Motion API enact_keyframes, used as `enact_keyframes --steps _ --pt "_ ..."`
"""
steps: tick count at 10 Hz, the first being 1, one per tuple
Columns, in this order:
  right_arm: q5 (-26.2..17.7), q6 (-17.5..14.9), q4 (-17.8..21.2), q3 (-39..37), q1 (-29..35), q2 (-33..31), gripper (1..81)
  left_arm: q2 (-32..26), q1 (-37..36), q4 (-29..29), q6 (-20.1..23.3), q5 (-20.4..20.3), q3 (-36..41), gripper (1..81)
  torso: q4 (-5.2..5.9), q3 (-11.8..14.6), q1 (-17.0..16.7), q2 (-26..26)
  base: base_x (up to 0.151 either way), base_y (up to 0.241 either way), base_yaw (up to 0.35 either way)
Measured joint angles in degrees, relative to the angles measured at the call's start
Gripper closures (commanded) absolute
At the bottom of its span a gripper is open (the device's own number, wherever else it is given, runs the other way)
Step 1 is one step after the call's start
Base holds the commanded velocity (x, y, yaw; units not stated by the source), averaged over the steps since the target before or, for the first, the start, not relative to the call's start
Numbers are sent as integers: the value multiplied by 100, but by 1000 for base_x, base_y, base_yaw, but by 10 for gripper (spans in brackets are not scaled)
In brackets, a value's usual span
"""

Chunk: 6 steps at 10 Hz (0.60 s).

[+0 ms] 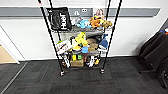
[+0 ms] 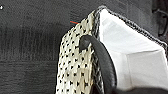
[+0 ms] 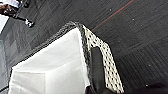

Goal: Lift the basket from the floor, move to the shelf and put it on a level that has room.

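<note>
Standing straight ahead in the head view is the shelf (image 1: 80,37), a tall black wire rack on small castors, parked against the pale wall on the floor (image 1: 82,82) of dark grey carpet tiles. Its tiers are looking crowded: a black Huel bag (image 1: 60,18) is sitting at the left of one tier beside a row of soft toys (image 1: 93,22), and more toys and boxes (image 1: 80,53) are piling up below. A dark chair (image 1: 155,55) is sitting off at the right edge.

Over to the left wrist view, and the basket (image 2: 75,65) is showing close up, cream weave with dark speckles, dark rim, white cloth lining (image 2: 130,52) inside. One dark loop handle (image 2: 102,60) is arching over its end wall, with carpet behind it. The right wrist view is giving the other end of the basket (image 3: 105,57), with a dark handle (image 3: 97,67) lying against the speckled wall and the lining (image 3: 52,67) open to the camera. The left claw and the right claw: I cannot tell how far open they are or whether they have hold of the handles. The basket is appearing above the carpet, though contact with it cannot be judged.
</note>
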Motion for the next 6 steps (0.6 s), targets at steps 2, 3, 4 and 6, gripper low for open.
enact_keyframes --steps 2,3,4,6 --pt "-22 5 0 166 -12 -143 811 -30 20 -5 -5 2 151 811 0 89 -184 277 0 0 0" --pt "-13 2 0 383 68 -232 811 -63 -16 -5 -2 -17 251 811 0 100 -304 465 0 0 0" --pt "-6 2 2 463 134 -258 811 -78 -68 -7 -6 -48 278 811 0 100 -426 653 0 0 0" --pt "-22 -2 5 678 540 -271 811 -116 -132 -5 -11 -111 341 811 0 100 -684 1055 0 0 0"
